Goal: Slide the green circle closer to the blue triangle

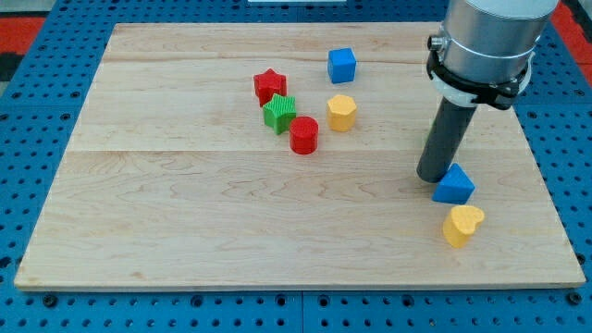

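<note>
Seven blocks show clearly, and the blue triangle (453, 185) sits near the board's right edge, apex toward the far edge, with a yellow heart (462, 225) just below. My tip (433, 174) is a plain rod with nothing to spread or pinch, planted right against the triangle's left side. The green circle (427, 139) is only a sliver behind the rod, so I can't tell which way it points.

— Cut-offs noted?
— Arm housing (486, 37) cropped by the view's top edge; upper part out of frame.
— Obstructions at my tip (433, 178)?
— Right side of it masked by the blue triangle (453, 185); contact not confirmable.
— Anything behind the rod (442, 139)?
— Green sliver (426, 139) at its left edge only; remainder hidden, shape indeterminable.
</note>
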You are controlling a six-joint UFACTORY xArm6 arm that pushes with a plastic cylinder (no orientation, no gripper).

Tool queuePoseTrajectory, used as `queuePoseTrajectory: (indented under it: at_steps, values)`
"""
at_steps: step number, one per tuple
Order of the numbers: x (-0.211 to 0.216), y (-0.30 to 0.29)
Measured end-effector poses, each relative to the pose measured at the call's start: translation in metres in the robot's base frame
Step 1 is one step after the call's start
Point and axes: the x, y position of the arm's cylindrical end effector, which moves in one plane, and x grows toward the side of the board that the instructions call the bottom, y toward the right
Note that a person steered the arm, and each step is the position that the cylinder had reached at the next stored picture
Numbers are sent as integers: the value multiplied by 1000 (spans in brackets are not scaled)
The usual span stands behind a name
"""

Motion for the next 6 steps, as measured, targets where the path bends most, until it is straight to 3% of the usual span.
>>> queuePoseTrajectory:
  at_steps: [2,6]
  values:
    - [-4,-3]
    - [-80,-24]
